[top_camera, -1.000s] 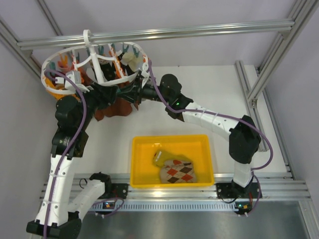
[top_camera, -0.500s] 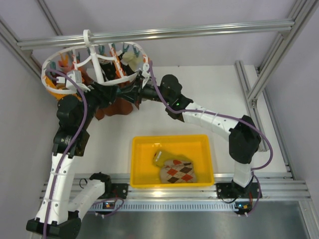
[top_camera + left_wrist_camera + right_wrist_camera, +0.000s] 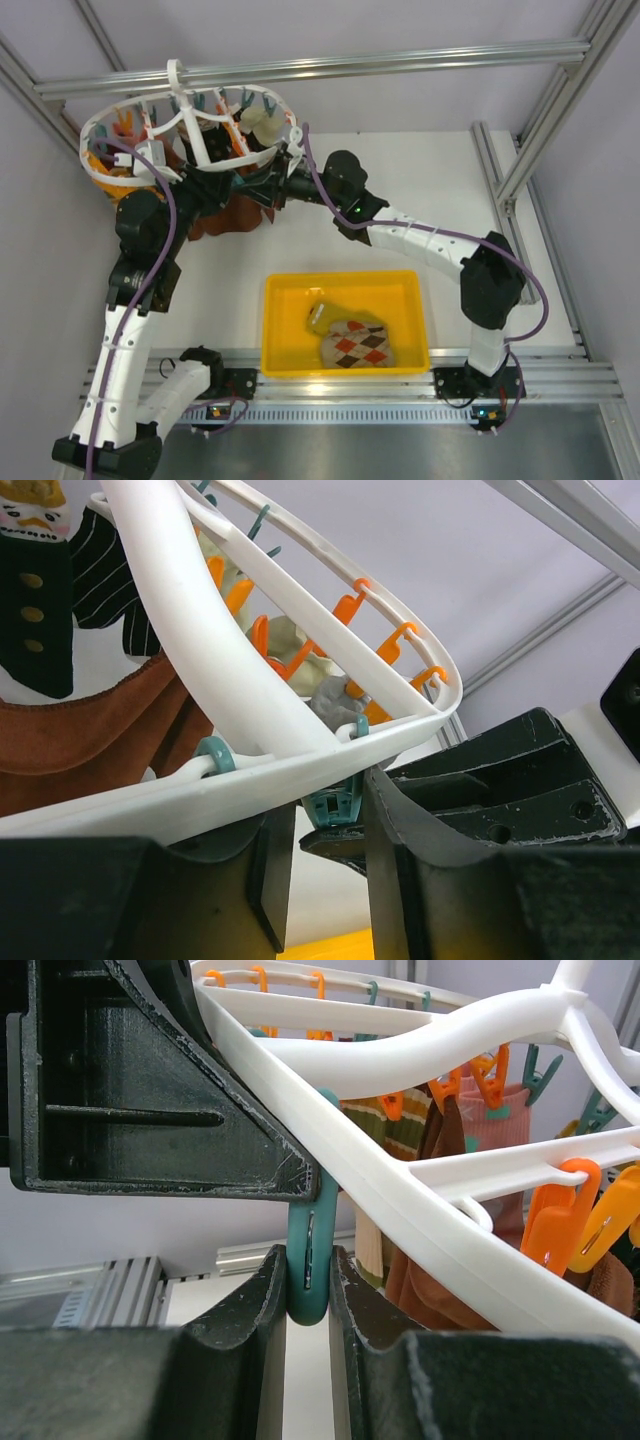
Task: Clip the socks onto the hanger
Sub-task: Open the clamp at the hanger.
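The round white hanger [image 3: 178, 90] with orange and teal clips hangs from the rail at the back left. My right gripper [image 3: 308, 1280] is shut on a teal clip [image 3: 308, 1250] under the hanger rim [image 3: 420, 1030]. In the top view it [image 3: 262, 183] sits at the hanger's near right edge. My left gripper [image 3: 330, 820] is shut on the same teal clip [image 3: 335, 805] just under the rim. It [image 3: 225, 185] faces the right gripper. An argyle sock [image 3: 360, 345] and a mustard sock [image 3: 322, 318] lie in the yellow bin [image 3: 345, 278].
Rust-brown socks [image 3: 235, 215] and other socks hang from the hanger, among them a black-and-white patterned one [image 3: 40, 580]. An aluminium rail [image 3: 400, 60] crosses the back. A frame post [image 3: 520, 170] stands at the right. The yellow bin sits between the arm bases.
The hanger has shifted slightly to the left and my left gripper has closed on the teal clip. The socks in the bin have not moved.
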You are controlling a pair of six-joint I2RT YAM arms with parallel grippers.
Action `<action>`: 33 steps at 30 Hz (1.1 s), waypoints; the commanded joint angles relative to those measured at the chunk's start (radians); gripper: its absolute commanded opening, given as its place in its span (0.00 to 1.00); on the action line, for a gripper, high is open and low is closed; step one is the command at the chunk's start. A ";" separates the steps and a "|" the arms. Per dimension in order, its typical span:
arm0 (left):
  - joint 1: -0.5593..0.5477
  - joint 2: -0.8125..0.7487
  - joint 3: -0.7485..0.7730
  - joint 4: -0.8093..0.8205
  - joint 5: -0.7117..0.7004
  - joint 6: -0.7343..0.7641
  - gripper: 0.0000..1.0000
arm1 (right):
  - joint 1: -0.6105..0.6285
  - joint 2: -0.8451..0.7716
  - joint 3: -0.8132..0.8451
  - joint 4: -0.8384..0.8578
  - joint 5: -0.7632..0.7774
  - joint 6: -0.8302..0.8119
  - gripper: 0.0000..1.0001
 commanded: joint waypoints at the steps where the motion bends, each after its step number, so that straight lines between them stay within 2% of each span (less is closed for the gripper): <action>1: 0.012 0.082 0.003 0.211 -0.062 0.029 0.03 | 0.020 -0.081 -0.009 0.043 -0.101 -0.029 0.10; 2: 0.012 0.080 0.005 0.211 -0.060 0.029 0.00 | 0.020 -0.081 -0.010 0.038 -0.099 -0.032 0.18; 3: 0.013 0.080 0.005 0.212 -0.060 0.030 0.00 | 0.020 -0.086 -0.015 0.030 -0.093 -0.037 0.32; 6: 0.013 0.080 0.005 0.209 -0.065 0.032 0.00 | 0.016 -0.098 -0.029 0.007 -0.086 -0.055 0.50; 9: 0.013 0.079 0.008 0.203 -0.057 0.037 0.00 | 0.005 -0.127 -0.068 -0.005 -0.070 -0.086 0.57; 15: 0.012 0.077 0.008 0.182 -0.054 0.061 0.00 | -0.013 -0.143 -0.070 -0.043 -0.047 -0.113 0.54; 23: 0.013 0.060 -0.031 0.214 -0.039 0.110 0.00 | -0.021 -0.141 -0.049 -0.100 -0.036 -0.123 0.54; 29: 0.013 0.059 -0.043 0.225 -0.022 0.132 0.00 | -0.082 -0.204 -0.099 -0.250 -0.099 -0.118 0.66; 32: 0.013 0.053 -0.055 0.237 -0.013 0.129 0.00 | -0.130 -0.242 -0.145 -0.293 -0.158 -0.120 0.78; 33: 0.012 0.050 -0.058 0.238 -0.013 0.129 0.00 | -0.135 -0.248 -0.167 -0.292 -0.153 -0.118 0.78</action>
